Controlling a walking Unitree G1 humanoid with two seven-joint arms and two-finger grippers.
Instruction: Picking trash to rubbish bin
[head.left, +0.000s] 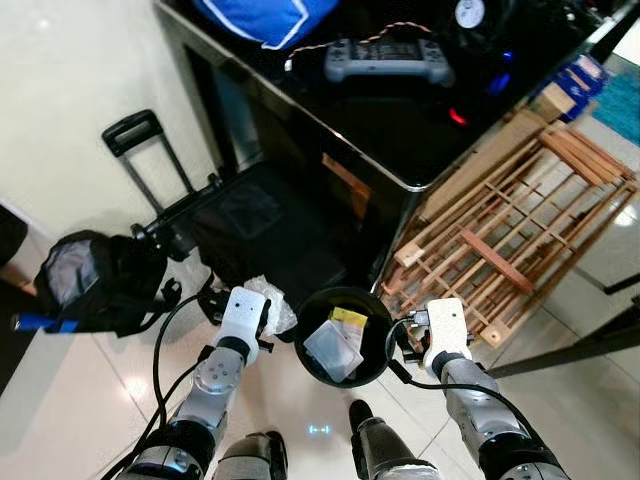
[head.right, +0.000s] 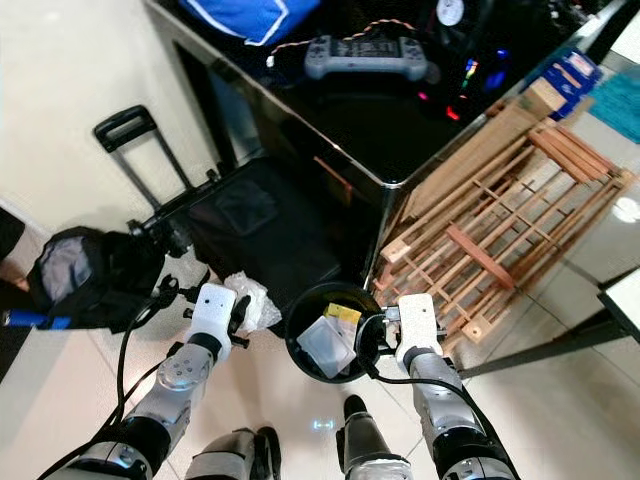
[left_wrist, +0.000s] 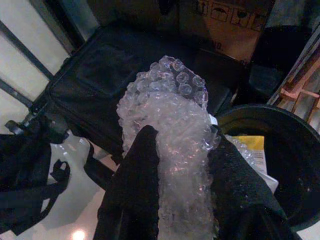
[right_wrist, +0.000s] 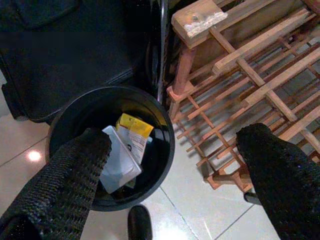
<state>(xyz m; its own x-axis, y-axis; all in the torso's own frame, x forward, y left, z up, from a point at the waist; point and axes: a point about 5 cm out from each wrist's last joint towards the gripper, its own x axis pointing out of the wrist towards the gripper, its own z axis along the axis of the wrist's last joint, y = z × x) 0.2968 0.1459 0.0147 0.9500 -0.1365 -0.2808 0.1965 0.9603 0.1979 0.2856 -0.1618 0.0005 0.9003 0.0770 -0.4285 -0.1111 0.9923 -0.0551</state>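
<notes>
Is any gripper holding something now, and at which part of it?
The left gripper holds a wad of bubble wrap, pinched at its lower end beside the black bin. The right gripper is open, holding nothing.

Bin (head.left: 312, 302) mouth open above; suitcase (head.left: 255, 225), wooden rack (head.left: 510, 230) flank it.

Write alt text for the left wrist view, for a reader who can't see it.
The left gripper is shut on a crumpled piece of clear bubble wrap, one black finger on each side. Just beside it stands the round black rubbish bin, with yellow and white packaging inside, and behind is a black suitcase on the pale tiled floor.
</notes>
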